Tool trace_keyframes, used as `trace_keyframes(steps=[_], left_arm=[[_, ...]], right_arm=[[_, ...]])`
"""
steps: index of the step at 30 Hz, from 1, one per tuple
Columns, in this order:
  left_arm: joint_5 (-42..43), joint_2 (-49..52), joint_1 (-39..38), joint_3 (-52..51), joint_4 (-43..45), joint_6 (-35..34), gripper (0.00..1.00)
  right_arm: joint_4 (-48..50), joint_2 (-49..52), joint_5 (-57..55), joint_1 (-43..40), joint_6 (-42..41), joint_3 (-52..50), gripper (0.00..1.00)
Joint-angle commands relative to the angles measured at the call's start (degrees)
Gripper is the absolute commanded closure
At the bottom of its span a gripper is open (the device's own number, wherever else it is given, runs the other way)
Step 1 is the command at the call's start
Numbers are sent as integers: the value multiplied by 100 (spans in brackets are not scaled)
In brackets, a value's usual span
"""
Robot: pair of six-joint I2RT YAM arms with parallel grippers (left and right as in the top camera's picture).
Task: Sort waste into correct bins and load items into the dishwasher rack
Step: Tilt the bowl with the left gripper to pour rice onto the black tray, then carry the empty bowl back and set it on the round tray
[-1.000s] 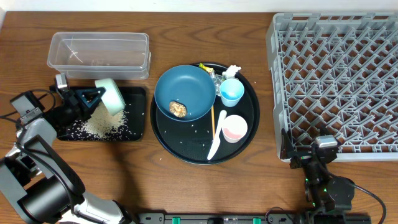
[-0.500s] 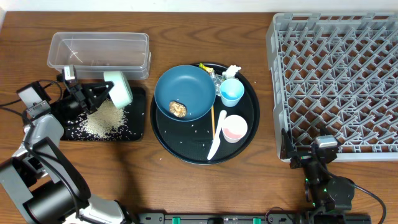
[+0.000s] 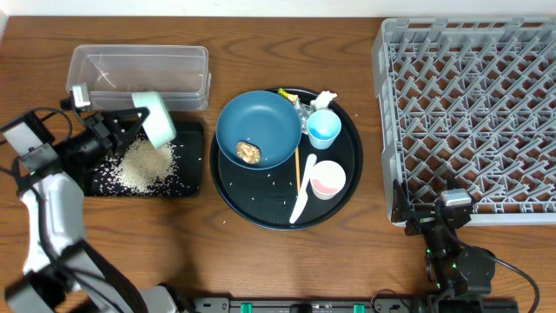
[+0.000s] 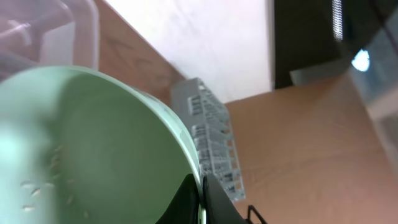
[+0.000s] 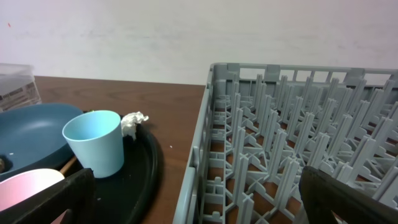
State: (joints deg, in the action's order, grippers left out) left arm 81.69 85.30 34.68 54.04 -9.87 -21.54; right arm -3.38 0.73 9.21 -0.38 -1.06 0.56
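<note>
Mint-green and tipped steeply on its side, the smaller pale mint bowl (image 3: 156, 119) hangs over the shallow black rectangular tray (image 3: 193, 178) near the table's left edge. The left gripper (image 3: 135, 124) is clamped on its rim. A heap of white rice grains (image 3: 143, 165) lies on that tray, with loose grains around it. The clear plastic tub (image 3: 187, 65) sits just behind, toward the table's back edge.

At the table's middle, the large round black tray (image 3: 261, 209) carries the dark blue bowl (image 3: 265, 122) with a brown food lump (image 3: 249, 152) inside. It also carries the light blue cup (image 3: 323, 129), pink cup (image 3: 328, 180), white knife (image 3: 304, 196), crumpled tissue (image 3: 325, 98) and silver foil (image 3: 301, 106).

The grey dishwasher rack (image 3: 382, 113) fills the table's back right corner. The right gripper (image 3: 439, 217) rests at the rack's front edge, its jaws spread wide and gripping nothing.
</note>
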Motion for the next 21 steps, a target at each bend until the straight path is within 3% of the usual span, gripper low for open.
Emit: trace_keyframes(steps=[1,3,5,10,14,18,21], left_arm=[[-787,-177,17,17,-557,809,94],[-1104,-127,17,17,-1062,1364,94],[-1676,-13,17,17,-1445,1408,94],[-916,-109,-11,173,-1349,1401,94],[-920,-715,-179,426,-1475,1405,94],[-1967,-1615,-579,470,-1613,1528,94],[-3364,-2179,-1169,470,-2234,2146,94]], right_arm=[[-7,2,4,-50,-59,-24,1],[-7,2,2,-50,-61,-24,1],[-7,2,4,-50,-61,-24,1],[-7,2,2,-50,-61,-24,1],[-7,2,2,-50,-61,-24,1],[-7,2,4,-50,-61,-24,1],[-7,2,2,-50,-61,-24,1]])
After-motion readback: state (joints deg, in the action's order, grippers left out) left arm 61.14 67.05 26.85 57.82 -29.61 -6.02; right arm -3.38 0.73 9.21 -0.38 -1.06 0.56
